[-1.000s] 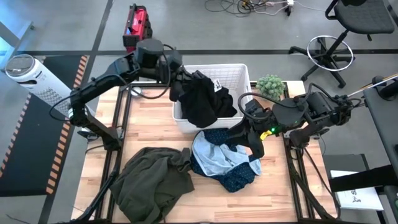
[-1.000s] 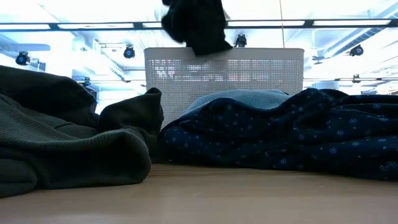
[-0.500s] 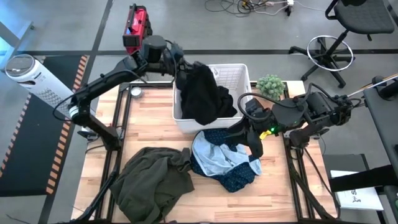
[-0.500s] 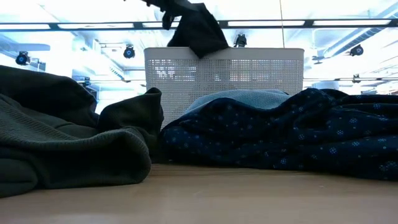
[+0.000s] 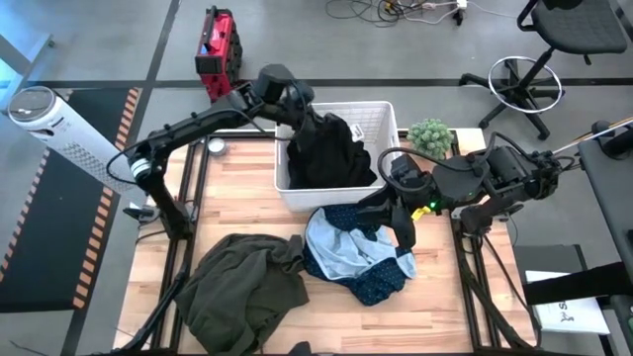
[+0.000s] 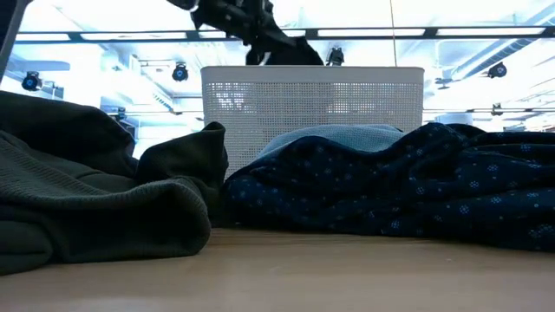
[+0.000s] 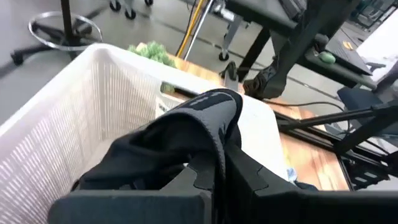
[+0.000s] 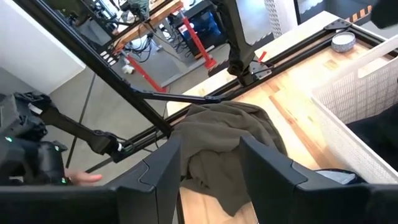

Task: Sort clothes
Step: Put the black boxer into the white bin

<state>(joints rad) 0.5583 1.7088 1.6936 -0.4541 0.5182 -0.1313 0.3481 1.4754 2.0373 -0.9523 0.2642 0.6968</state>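
Clothes lie in three places: a black garment [image 5: 331, 156] bunched inside the white lattice basket [image 5: 371, 119] at the far middle of the wooden table [image 5: 237, 193], a navy patterned piece with light blue lining [image 5: 356, 255] on the table just in front of the basket, and an olive-grey top [image 5: 242, 287] heaped near the front left, its edge touching the navy piece. The left gripper [image 5: 302, 109] reaches over the basket's far left corner, and in the left wrist view its fingers [image 7: 205, 177] are clamped together on a fold of the black garment, which drapes from them down into the basket. In the low view the black fabric [image 6: 277, 52] shows just above the basket's rim. The right gripper [image 5: 404, 229] hangs over the right edge of the navy piece, beside the basket's front right corner; the right wrist view shows its fingers [image 8: 165, 168] spread apart with nothing between them. A small green plant [image 5: 431, 136] stands to the right of the basket.
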